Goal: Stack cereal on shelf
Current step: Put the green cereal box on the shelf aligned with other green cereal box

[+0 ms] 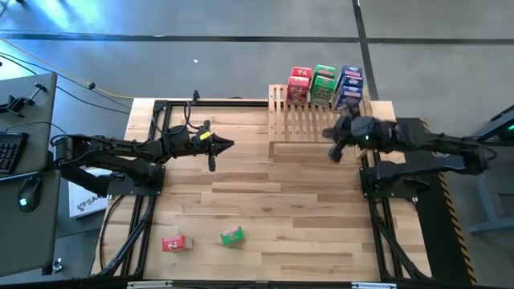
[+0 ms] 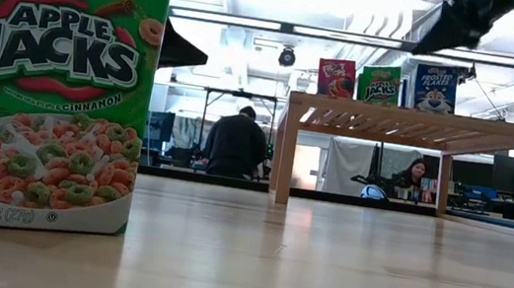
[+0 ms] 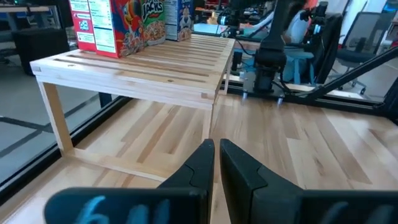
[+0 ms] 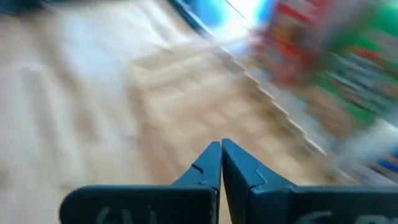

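**Two boxes left on the planks, both arms empty**

Left gripper point(image 1: 226, 145) hangs over the mid-left of the pale plank surface point(image 1: 265, 217), jaws shut on nothing, nose aimed toward the shelf. Left wrist view confirms: dark fingers pressed together, bare planks below.

Two small cereal boxes sit near the front edge. The red cereal box point(image 1: 176, 243) is left, long axis running left-right; the green Apple Jacks box point(image 1: 232, 236) sits near it to the right, slightly skewed. Both lie well toward the front from the left jaws, and far from the right arm. Judgement: the left arm is the nearer one, and a pick would call for it to swing back toward the front edge and open across a box's short side.

The light wooden slatted shelf point(image 1: 309, 119) stands at the back edge, right of centre. On its far side are stacked red point(image 1: 299, 85), green point(image 1: 324, 83) and blue boxes point(image 1: 349, 87), side by side.

Right gripper point(image 1: 334, 152) moves fast over the front part of the shelf, jaws shut, holding nothing.

Room: grey floor, a keyboard point(image 1: 10, 151) on a desk far left; in the low view, two people point(image 2: 236, 143) sit beyond the surface under ceiling lights.
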`<state>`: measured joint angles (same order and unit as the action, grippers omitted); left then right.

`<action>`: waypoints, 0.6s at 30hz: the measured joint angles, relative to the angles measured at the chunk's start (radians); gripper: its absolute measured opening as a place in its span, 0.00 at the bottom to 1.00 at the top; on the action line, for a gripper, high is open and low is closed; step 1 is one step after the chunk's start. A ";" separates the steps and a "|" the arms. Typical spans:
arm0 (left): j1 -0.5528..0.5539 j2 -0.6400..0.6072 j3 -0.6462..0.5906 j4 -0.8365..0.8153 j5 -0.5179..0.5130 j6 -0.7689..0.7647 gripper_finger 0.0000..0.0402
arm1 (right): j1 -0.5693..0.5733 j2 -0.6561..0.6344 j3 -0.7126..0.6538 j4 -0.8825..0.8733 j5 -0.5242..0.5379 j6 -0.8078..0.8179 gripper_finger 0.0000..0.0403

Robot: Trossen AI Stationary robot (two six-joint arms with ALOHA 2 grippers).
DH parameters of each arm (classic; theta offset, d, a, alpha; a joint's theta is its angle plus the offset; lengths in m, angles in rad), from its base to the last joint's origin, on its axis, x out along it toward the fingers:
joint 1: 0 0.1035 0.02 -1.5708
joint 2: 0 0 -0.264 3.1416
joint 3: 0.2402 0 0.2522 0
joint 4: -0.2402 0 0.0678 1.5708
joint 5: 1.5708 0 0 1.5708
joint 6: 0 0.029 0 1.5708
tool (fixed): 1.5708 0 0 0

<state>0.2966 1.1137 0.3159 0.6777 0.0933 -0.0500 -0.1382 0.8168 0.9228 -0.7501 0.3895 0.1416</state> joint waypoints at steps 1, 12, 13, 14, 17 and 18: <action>-0.005 0.000 0.000 0.000 0.000 -0.001 0.04 | 0.029 -0.011 -0.046 0.087 -0.024 -0.016 0.00; -0.199 0.000 0.006 -0.051 -0.102 -0.048 0.04 | 0.268 0.058 -0.424 0.926 -0.155 -0.166 0.00; -0.230 0.000 0.016 -0.088 -0.133 -0.054 0.04 | 0.280 0.073 -0.435 0.946 -0.154 -0.168 0.00; -0.263 0.000 0.032 -0.133 -0.166 -0.057 0.04 | 0.292 0.092 -0.444 0.963 -0.154 -0.168 0.00; -0.365 0.000 0.102 -0.301 -0.278 -0.080 0.04 | 0.327 0.148 -0.460 1.016 -0.160 -0.168 0.00; -0.398 0.000 0.126 -0.359 -0.317 -0.092 0.04 | 0.339 0.169 -0.462 1.030 -0.177 -0.172 0.00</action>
<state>-0.1017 1.1137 0.4424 0.3183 -0.2235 -0.1416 0.2005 0.9860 0.4606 0.2797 0.2123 -0.0302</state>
